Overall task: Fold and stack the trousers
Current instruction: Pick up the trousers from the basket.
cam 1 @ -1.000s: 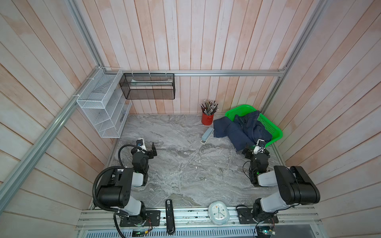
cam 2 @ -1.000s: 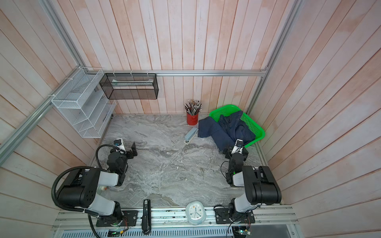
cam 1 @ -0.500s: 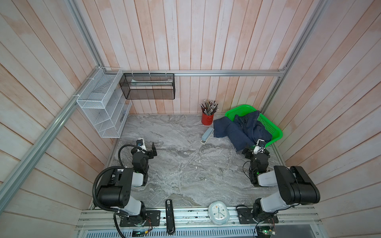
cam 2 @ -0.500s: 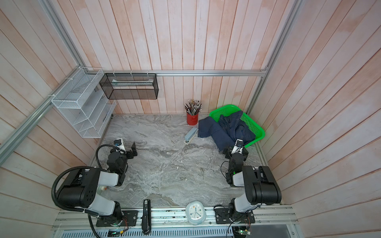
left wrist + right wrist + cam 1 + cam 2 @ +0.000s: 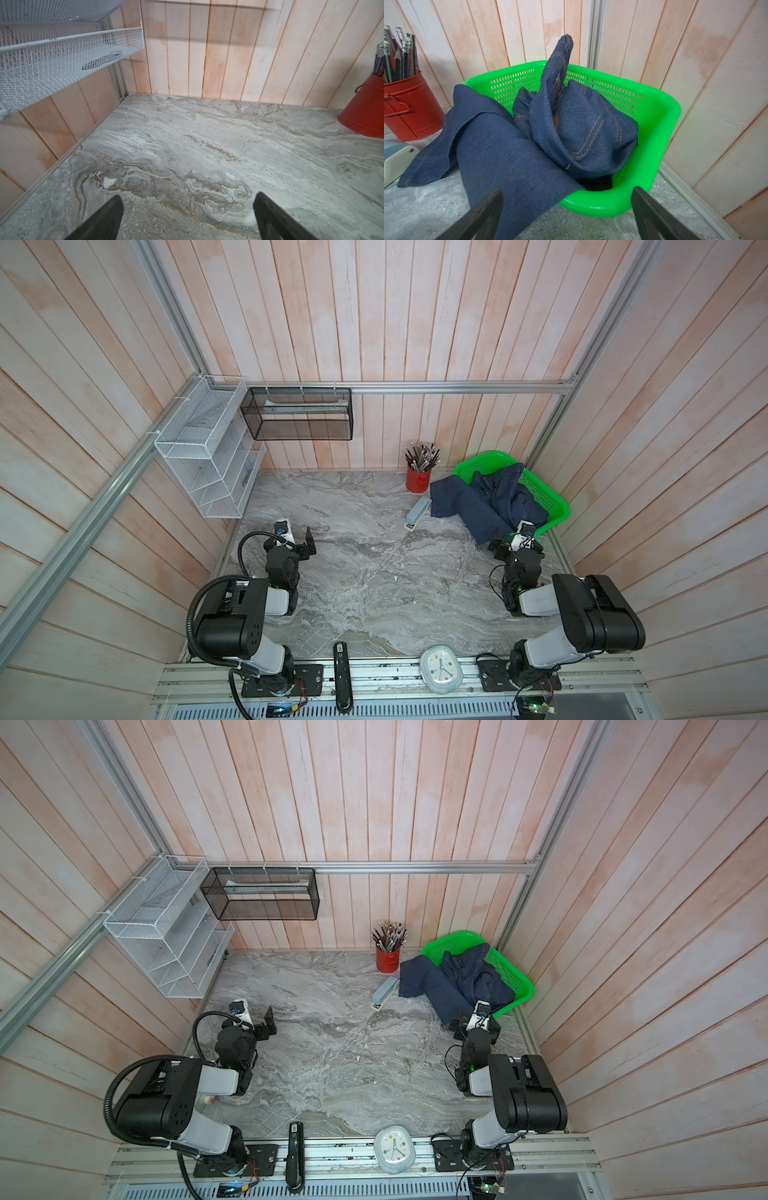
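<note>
Dark trousers (image 5: 486, 506) slump in the green basket (image 5: 557, 512), legs spilling onto the table (image 5: 374, 580).
The table's middle lies open; a stapler (image 5: 417, 513) sits just beside one hem, the red pencil cup (image 5: 418, 481) behind it (both crowd that corner). The left gripper (image 5: 188, 197) and right gripper (image 5: 566, 190) gape wide, empty, unmoved since a second ago.
</note>
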